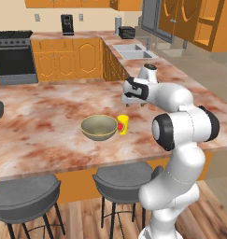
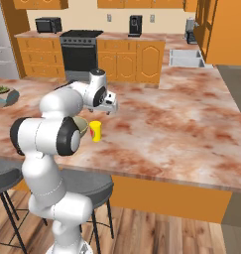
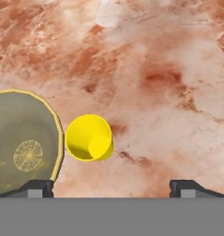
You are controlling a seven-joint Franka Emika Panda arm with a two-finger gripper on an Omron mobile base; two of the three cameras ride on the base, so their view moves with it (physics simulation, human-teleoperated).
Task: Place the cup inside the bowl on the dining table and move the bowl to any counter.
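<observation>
Hovering above dining table (image 1: 49,116), tool (image 3: 111,186) spread wide, empty; cup (image 3: 89,137) upright just beside bowl (image 3: 21,143).

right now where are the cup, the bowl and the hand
cup (image 3: 89,137): hand view, its open mouth
bowl (image 1: 99,127): left base view, its inner hollow
hand (image 3: 111,186): hand view, midway between its open tips

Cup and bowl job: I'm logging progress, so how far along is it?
Nothing looks done yet. The cup stands upright on the dining table, just beside the bowl, not inside it; the bowl holds nothing. In hand: the open tool hovers above the table near the cup, gripping nothing. Left: grasp the cup, place it in the bowl, then carry the bowl to a counter.
</observation>
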